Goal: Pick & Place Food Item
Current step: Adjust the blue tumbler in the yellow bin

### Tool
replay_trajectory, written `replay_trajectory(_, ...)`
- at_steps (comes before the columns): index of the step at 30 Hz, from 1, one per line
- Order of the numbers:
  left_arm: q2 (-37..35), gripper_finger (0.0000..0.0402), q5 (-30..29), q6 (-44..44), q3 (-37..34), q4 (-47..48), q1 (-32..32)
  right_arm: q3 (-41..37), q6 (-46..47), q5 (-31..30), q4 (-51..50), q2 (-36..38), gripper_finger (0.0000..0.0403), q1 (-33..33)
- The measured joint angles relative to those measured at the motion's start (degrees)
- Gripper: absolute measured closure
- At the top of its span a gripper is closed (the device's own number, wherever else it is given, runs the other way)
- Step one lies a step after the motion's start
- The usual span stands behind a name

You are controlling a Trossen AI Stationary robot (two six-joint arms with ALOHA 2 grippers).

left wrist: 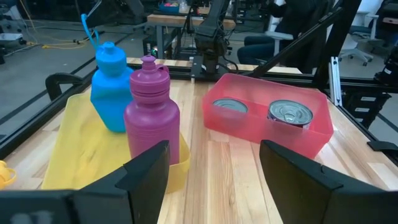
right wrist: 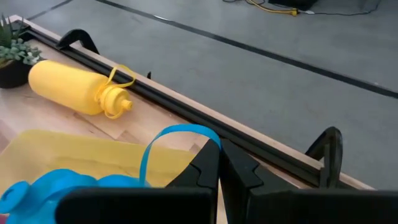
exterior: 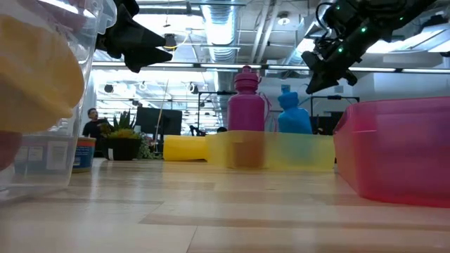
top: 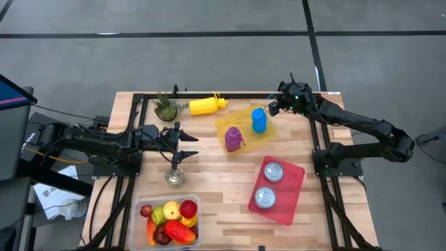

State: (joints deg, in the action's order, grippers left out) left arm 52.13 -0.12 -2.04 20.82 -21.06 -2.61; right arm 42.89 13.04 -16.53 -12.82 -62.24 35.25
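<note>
Meanwhile, left hand (top: 194,144) open, empty — right hand (top: 274,106) closed, holding blue bottle's strap.

Three bottles: yellow (top: 207,105), purple (top: 233,139), blue (top: 259,120). Three cans: two (top: 272,171) (top: 264,198) in red tray (top: 294,202) lower right, one (top: 175,176) centre-left. One plant (top: 166,108). One fruit tub (top: 143,231).

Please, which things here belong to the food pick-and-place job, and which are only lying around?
Job: food bin, can below the open left gripper, red tray with two cans.

Lying about: yellow tray, blue bottle, purple bottle, yellow bottle, plant.
</note>
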Motion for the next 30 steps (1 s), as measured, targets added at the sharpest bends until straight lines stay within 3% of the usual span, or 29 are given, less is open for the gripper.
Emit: replay_trajectory(30,0.0,0.016,0.0,-0.4,0.0,-1.2,0.0,0.0,-1.2,0.0,-2.1,0.0,0.0403,0.5)
